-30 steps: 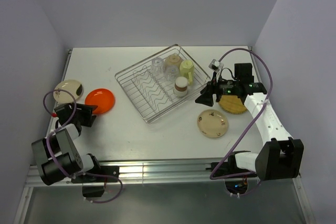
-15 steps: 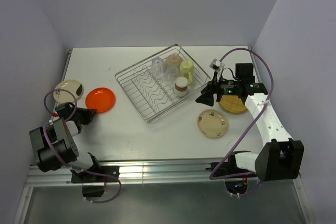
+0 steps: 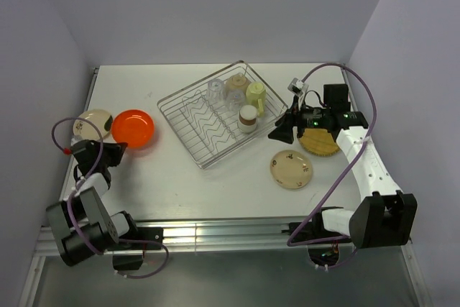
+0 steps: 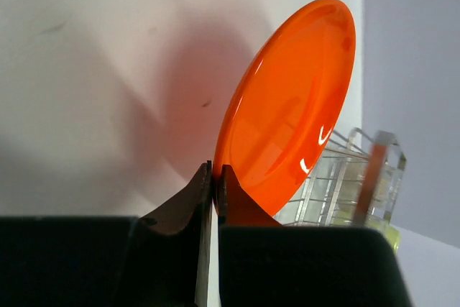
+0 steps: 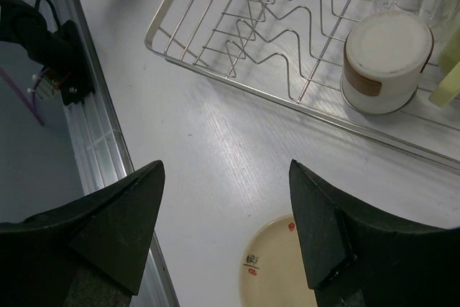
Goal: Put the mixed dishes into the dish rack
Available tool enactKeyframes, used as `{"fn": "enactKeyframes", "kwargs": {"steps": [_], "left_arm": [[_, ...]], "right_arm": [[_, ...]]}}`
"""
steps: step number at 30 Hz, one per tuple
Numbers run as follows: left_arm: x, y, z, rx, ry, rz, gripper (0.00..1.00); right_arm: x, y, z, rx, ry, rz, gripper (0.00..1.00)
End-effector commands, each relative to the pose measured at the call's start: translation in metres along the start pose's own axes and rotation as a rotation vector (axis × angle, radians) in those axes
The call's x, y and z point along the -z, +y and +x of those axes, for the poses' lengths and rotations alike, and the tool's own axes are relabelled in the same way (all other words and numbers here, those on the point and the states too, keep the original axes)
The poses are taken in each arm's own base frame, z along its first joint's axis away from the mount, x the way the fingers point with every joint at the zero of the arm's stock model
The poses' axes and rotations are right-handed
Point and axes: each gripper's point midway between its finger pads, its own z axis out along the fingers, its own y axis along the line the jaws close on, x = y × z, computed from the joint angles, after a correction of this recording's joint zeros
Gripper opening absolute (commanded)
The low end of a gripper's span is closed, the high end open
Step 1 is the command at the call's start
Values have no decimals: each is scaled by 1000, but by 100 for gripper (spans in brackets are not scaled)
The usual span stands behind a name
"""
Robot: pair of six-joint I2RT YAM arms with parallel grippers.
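Note:
The orange plate (image 3: 134,127) is at the table's left, and my left gripper (image 3: 115,150) is shut on its near rim. In the left wrist view the plate (image 4: 287,106) stands tilted up off the table from the pinching gripper (image 4: 214,177). The dish rack (image 3: 180,131) sits mid-table with a brown-and-white cup (image 3: 247,117), a pale-green mug (image 3: 256,93) and clear glasses (image 3: 215,90) in its far corner. My right gripper (image 3: 280,133) hangs open and empty between the rack's right side and a cream plate (image 3: 291,169). In the right wrist view the gripper (image 5: 226,165) is above that plate (image 5: 287,271).
A second cream plate (image 3: 92,121) lies to the left of the orange one by the table's left edge. A yellow woven plate (image 3: 320,141) lies partly under my right arm. The rack's zigzag dividers (image 5: 287,26) hold nothing. Walls stand close on both sides.
My left gripper has closed on the orange plate's rim and tipped it up, shifting it slightly toward the far left. The right arm has hardly moved.

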Motion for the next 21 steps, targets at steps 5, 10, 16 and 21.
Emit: {"fn": "enactKeyframes", "kwargs": {"steps": [5, 10, 16, 21], "left_arm": [[45, -84, -57, -192, -227, 161, 0], [71, -136, -64, -263, -232, 298, 0], [79, -205, -2, -368, 59, 541, 0], [90, -246, 54, -498, 188, 639, 0]], "right_arm": [[8, 6, -31, 64, -29, -22, 76], [8, 1, -48, 68, -34, -6, 72], [-1, -8, -96, 0, -71, 49, 69], [-14, 1, -133, -17, -102, 41, 71]]}}
